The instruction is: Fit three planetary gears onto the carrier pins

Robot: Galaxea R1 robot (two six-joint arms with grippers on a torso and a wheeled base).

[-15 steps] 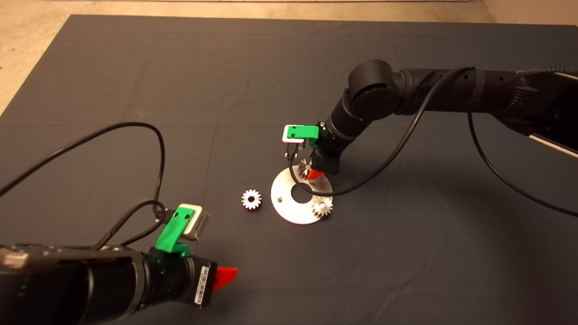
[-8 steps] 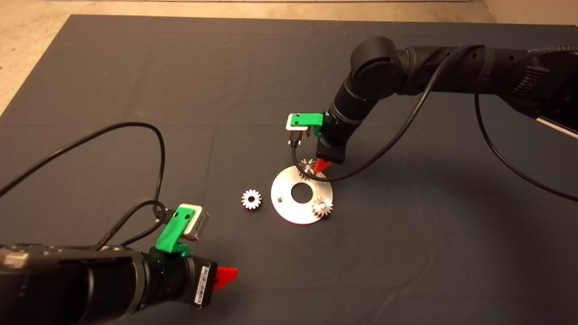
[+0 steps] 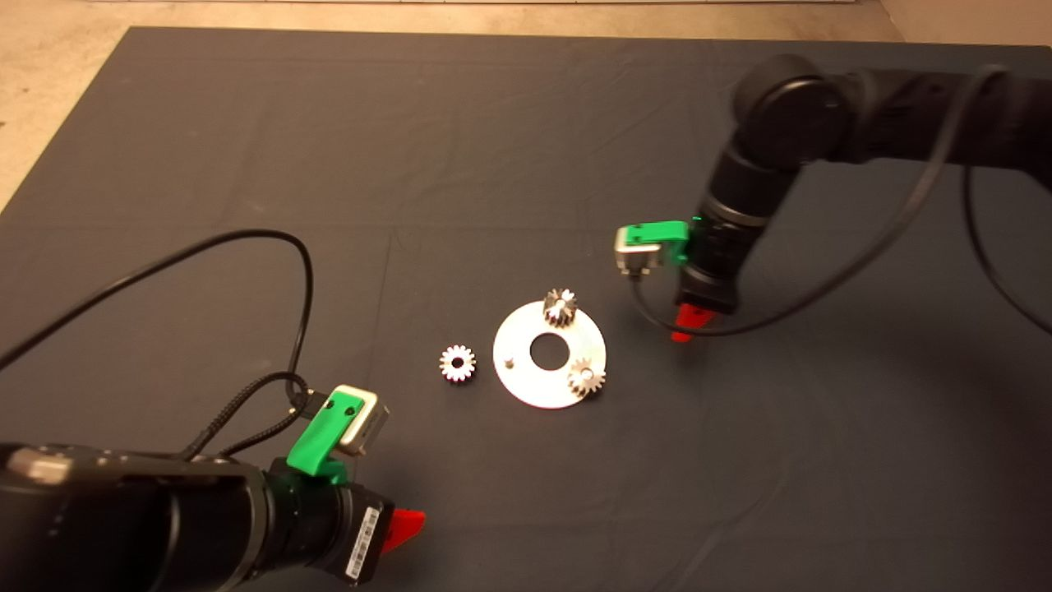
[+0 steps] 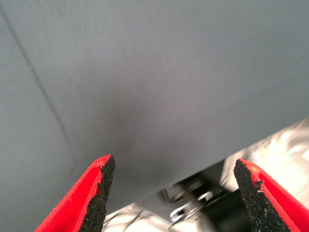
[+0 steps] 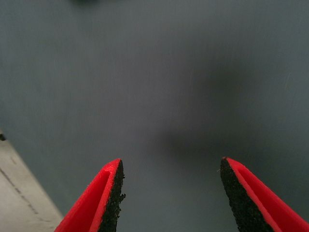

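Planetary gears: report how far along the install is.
Done: two planetary gears sit on the carrier disc, one at its far edge, one at its near right. In hand: nothing; the right hand hangs open over the mat right of the disc, and the left hand waits open at the lower left. Left: the third gear lies on the mat beside the bare pin.
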